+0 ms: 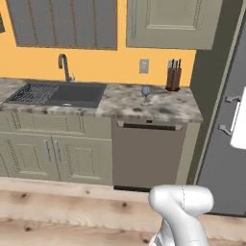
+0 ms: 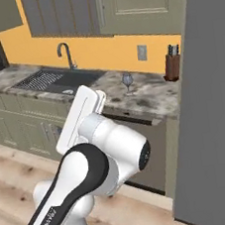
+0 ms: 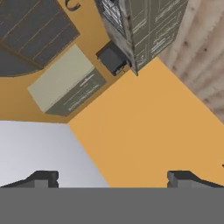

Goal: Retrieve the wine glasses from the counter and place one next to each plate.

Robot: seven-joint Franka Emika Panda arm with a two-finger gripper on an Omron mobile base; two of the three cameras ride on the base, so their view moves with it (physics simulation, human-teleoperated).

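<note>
We are viewing the claw (image 3: 112,177) through the hand view, where its two dark fingertips (image 3: 42,177) are standing spread wide at the lower edge, pinching nothing. Ahead of the claw, an orange wall (image 3: 144,131) is spreading out, with a strip of wooden floor (image 3: 201,57) off to one side and beige-grey cabinet fronts (image 3: 148,26) tilting across the far end of the frame.

In the two base views we are seeing one wine glass (image 1: 145,92) standing upright on the counter (image 1: 163,108), well apart from the claw and the white arm (image 2: 92,172), which is rising in the foreground. The glass (image 2: 127,81) is sitting on the granite between the dark sink (image 1: 72,93) and the knife block (image 1: 173,77), above the dishwasher front (image 1: 149,153). A curved faucet (image 1: 65,67) is rising behind the sink, and a wall socket (image 1: 143,66) is showing on the orange wall behind the glass. A tall grey refrigerator (image 1: 226,144) is standing just beyond the counter's end.
</note>
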